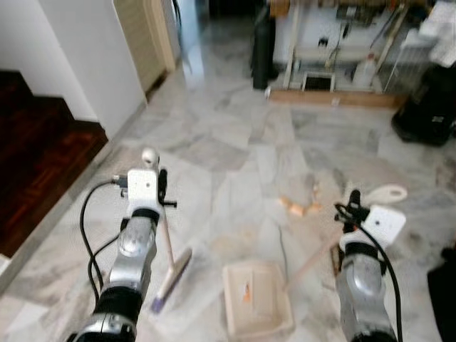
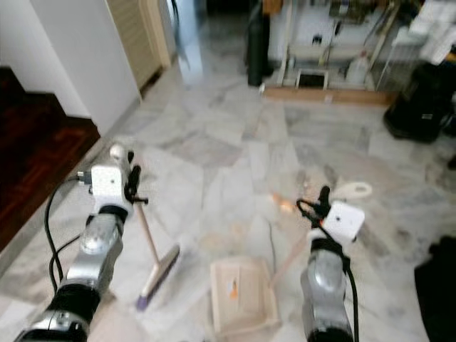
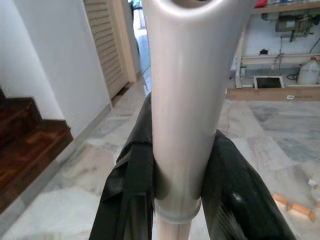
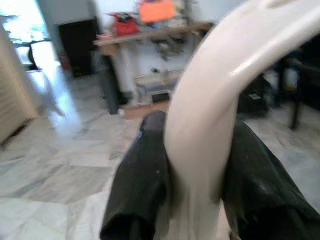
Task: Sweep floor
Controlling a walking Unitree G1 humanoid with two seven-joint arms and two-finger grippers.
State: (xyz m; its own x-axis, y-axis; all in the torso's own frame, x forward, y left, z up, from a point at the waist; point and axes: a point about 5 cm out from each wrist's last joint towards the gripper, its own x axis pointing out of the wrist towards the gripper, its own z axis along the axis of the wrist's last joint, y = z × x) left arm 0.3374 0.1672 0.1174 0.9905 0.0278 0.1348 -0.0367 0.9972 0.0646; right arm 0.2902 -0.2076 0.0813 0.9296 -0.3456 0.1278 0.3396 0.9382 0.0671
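My left gripper [image 1: 161,188] is shut on the broom's handle [image 3: 184,100], whose pale stick slants down to the broom head [image 1: 172,276] resting on the marble floor. My right gripper [image 1: 352,208] is shut on the cream dustpan's handle [image 4: 207,115]. The dustpan [image 1: 274,320] lies flat on the floor between my arms, with a small orange scrap [image 1: 246,291] inside it. A few tan and orange bits of litter [image 1: 299,207] lie on the floor beyond the pan. In the wrist views the black fingers [image 3: 131,185] [image 4: 142,175] press each handle from both sides.
Dark wooden stairs [image 1: 35,157] and a white wall [image 1: 92,57] stand at the left, with a louvred door [image 1: 146,35] beyond. A black cylinder [image 1: 262,50] and cluttered shelving [image 1: 342,50] line the far end. Black bags [image 1: 427,107] sit at the right.
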